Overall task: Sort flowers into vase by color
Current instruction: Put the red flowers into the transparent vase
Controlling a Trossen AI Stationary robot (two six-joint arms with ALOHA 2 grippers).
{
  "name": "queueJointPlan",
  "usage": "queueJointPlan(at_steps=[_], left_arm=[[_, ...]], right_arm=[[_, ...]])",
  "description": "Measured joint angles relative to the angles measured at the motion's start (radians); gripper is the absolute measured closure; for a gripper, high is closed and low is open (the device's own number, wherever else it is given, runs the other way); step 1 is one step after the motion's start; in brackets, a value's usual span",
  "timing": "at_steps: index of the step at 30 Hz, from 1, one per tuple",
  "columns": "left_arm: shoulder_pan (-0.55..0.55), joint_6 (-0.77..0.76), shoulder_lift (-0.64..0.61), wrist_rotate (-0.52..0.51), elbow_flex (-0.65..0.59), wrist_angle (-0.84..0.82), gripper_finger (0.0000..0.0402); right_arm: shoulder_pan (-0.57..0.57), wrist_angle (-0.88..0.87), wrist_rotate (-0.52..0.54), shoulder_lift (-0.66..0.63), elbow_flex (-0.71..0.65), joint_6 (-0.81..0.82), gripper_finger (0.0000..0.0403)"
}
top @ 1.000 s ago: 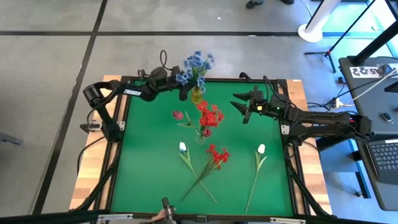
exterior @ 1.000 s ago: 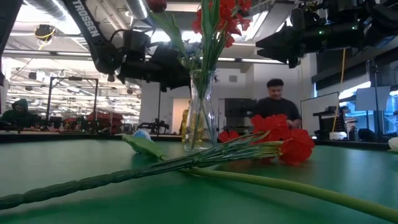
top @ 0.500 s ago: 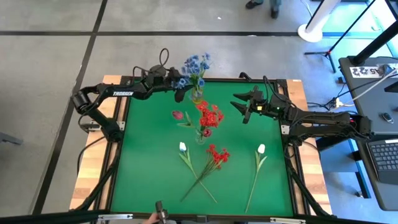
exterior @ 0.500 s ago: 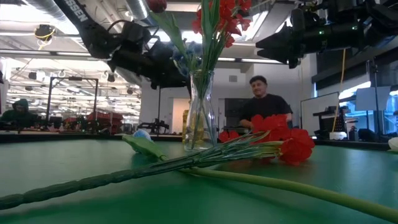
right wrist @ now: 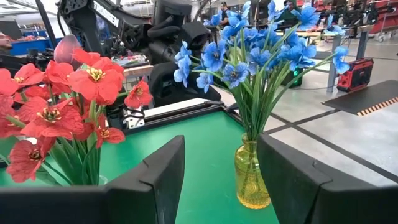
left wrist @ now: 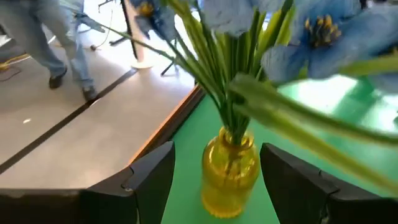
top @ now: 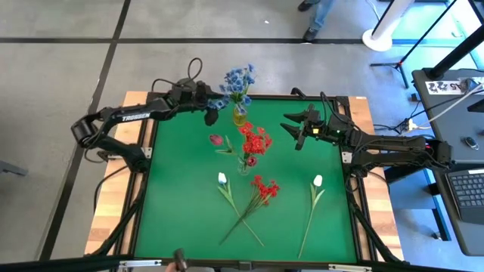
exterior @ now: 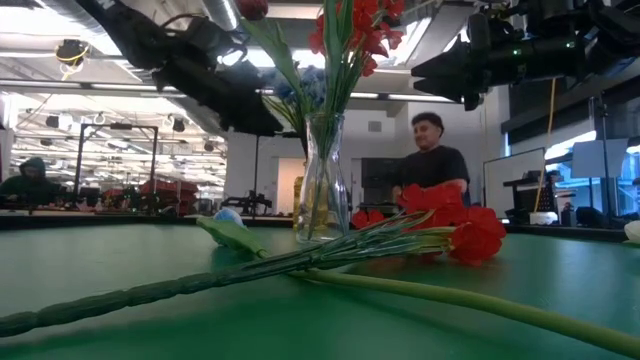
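Blue flowers (top: 238,78) stand in a yellow vase (top: 239,115) at the table's far edge. Red blooms (top: 255,140) and a rosebud (top: 217,140) stand in a clear vase (exterior: 322,180) at mid-table. Two white tulips (top: 221,179) (top: 318,180) and a red cluster (top: 265,187) lie flat on the green mat. My left gripper (top: 212,110) hangs open just left of the yellow vase (left wrist: 230,171), touching nothing. My right gripper (top: 292,133) hovers open to the right of both vases, with nothing between its fingers (right wrist: 149,180).
The green mat (top: 181,219) has bare room at its near left and far right. The lying stems cross at the near middle (top: 243,219). A person (exterior: 430,165) walks behind the table's far edge. A laptop (top: 469,189) sits on a stand at the right.
My left gripper has drawn back from the yellow vase toward the table's left edge and turned, staying at about the same height and still slanting downward. The blue flowers stay in the vase. The person behind the table has walked along.
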Motion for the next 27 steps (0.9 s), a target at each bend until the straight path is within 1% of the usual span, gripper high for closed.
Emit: queueJointPlan(at_steps=[5, 9, 17, 24, 27], left_arm=[[0.000, 0.002, -0.053, -0.021, 0.000, -0.167, 0.0169], [0.000, -0.033, -0.105, 0.001, 0.000, -0.231, 0.0171], [0.000, -0.046, -0.237, 0.014, -0.002, -0.336, 0.0177], [0.012, -0.063, -0.339, 0.015, -0.091, -0.329, 0.0177], [0.027, -0.071, -0.381, 0.014, -0.129, -0.325, 0.0177]], right_arm=[[0.000, -0.003, -0.014, 0.000, 0.000, 0.020, 0.0206], [0.000, -0.031, -0.041, -0.008, 0.003, 0.020, 0.0206], [0.000, -0.330, -0.042, -0.072, 0.094, 0.038, 0.0206], [0.000, -0.521, -0.042, -0.085, 0.162, 0.053, 0.0206], [0.000, -0.577, -0.031, -0.085, 0.187, 0.067, 0.0206]])
